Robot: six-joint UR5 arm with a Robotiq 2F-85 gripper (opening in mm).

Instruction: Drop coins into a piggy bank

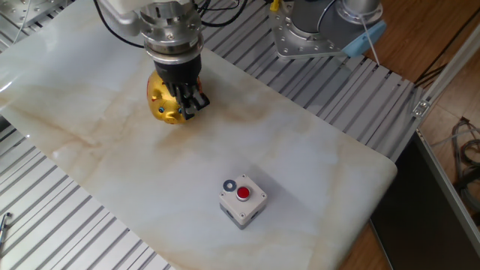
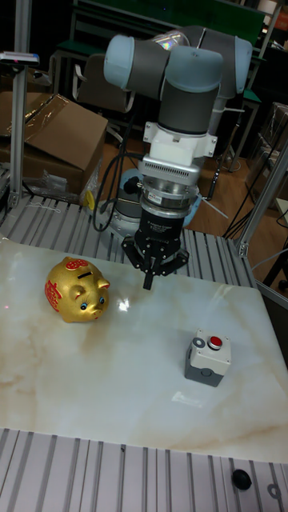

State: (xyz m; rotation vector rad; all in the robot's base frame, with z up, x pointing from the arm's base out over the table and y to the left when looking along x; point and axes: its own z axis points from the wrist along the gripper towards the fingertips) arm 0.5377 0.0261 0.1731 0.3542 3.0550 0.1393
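A shiny gold pig-shaped piggy bank (image 2: 76, 289) with red markings stands upright on the pale marble-patterned tabletop (image 1: 300, 172), at the left of the tall fixed view and in the upper left of the fixed view. Its rounded body is glossy and smooth. In the tall view its long axis runs roughly across the frame, snout and dark eyes toward the right and slightly toward the camera, with a dark slot on its back.

A small flat round blue-grey coin (image 1: 229, 185) with a pale centre lies on the top face of a grey square box (image 1: 243, 202), just beside the box's red round push-button (image 1: 243, 193), lower centre of the fixed view and well apart from the bank.

The black two-finger gripper (image 2: 149, 279) hangs point-down from a ribbed silver wrist just right of the bank in the tall view; in the fixed view it overlaps the bank. Its fingers appear drawn together, nothing visible between them. The grey-and-blue robot arm (image 2: 172, 68) rises behind. Ribbed aluminium rails (image 1: 67, 225) border the tabletop.
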